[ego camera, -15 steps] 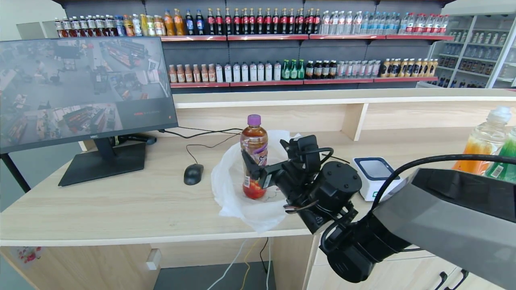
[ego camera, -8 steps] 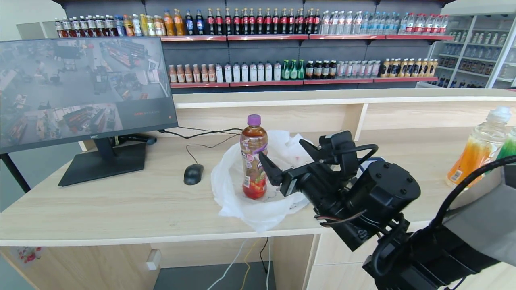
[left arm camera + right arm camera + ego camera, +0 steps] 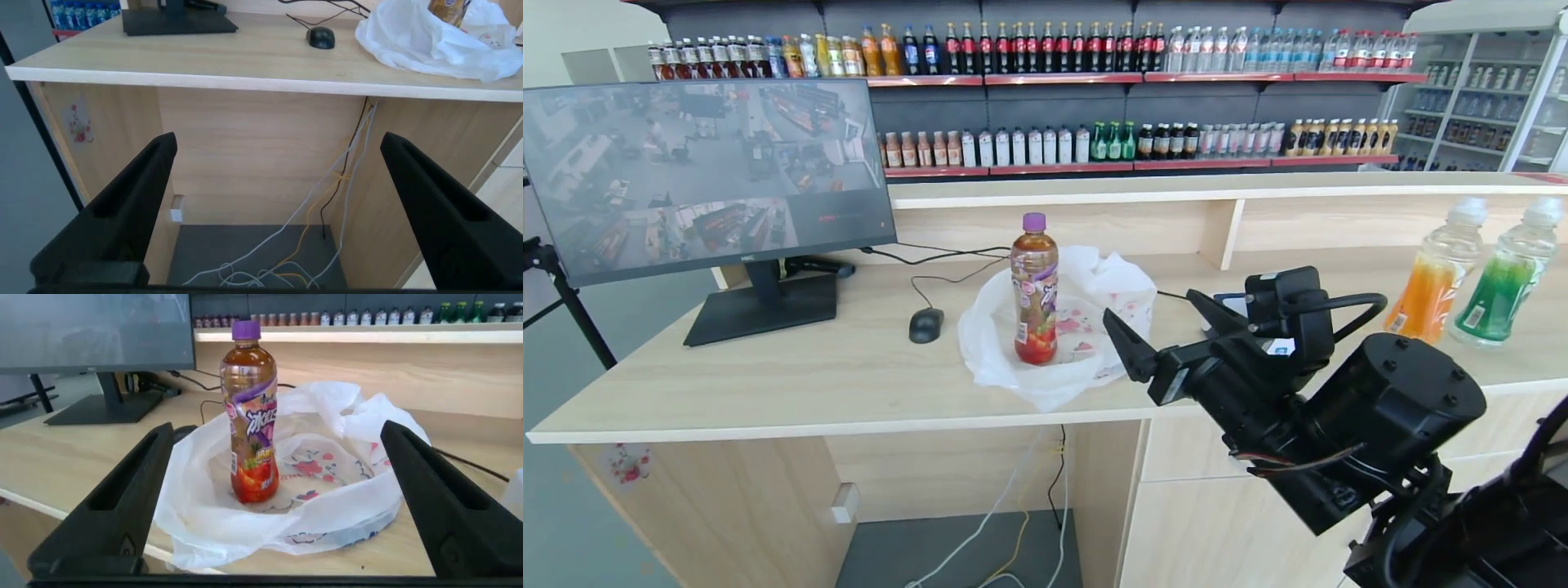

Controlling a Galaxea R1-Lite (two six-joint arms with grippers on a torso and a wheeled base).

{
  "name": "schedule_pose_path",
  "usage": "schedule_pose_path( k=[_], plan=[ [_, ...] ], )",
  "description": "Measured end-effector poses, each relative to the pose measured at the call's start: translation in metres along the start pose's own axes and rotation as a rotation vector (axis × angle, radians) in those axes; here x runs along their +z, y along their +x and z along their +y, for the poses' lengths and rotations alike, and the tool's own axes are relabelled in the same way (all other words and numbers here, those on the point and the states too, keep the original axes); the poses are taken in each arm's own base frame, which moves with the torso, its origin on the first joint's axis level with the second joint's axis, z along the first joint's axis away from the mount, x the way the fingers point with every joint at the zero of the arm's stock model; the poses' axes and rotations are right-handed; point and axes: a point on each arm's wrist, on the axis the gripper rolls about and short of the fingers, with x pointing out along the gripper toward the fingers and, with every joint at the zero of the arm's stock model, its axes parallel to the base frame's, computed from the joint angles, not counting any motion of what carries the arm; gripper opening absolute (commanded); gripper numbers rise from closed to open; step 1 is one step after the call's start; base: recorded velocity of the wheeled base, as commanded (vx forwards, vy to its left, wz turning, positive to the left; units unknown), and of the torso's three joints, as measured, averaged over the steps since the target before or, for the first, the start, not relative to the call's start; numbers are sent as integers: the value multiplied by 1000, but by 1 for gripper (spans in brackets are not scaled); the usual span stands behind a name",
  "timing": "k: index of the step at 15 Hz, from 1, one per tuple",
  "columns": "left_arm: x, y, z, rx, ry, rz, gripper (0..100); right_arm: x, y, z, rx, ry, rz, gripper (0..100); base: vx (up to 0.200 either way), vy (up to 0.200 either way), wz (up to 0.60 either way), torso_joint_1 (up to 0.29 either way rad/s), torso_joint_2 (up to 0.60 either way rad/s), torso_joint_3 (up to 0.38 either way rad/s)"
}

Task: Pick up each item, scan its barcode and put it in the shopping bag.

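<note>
Note the right fingers [image 3: 1131, 357] spread wide, gripping nothing, just right of the bag [image 3: 1094, 363] and pointed toward it, tips apart from the plastic. Locate the bottle [image 3: 1035, 298] inside the bag: upright, purple cap on, amber drink, red at the base, touched by neither finger. In the right wrist view, find bottle and bag between the two finger tips, farther off. Note the bag as thin white plastic, rim slumped open, resting on the surface [image 3: 809, 380] close to its front edge.

Note the left fingers [image 3: 131, 212] also spread and empty, held left of the bag, a little higher than the surface top, facing the wooden panel [image 3: 261, 155] beneath it.

Find the mouse [image 3: 926, 324] just left of the bag and the monitor [image 3: 707, 175] farther left. Find an orange bottle [image 3: 1433, 278] and a green bottle [image 3: 1503, 282] standing side by side well right of the bag, both upright with pale caps. Behind the bag, past the raised ledge [image 3: 1176, 192], note shelves [image 3: 1094, 77] stocked with drinks.
</note>
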Motion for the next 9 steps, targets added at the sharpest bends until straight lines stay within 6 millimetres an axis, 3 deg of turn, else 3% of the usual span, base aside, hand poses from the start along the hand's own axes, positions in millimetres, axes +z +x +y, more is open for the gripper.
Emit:
schedule_pose_path(
  k=[2,9],
  plan=[
    [0,0,0,0,-1,0,100,-1,-1,-11,-34,-5,7,100,0,0,0,0,0,0],
    [0,0,0,0,0,0,100,-8,3,-19,-63,-15,25,100,0,-200,0,12,4,2]
  ],
)
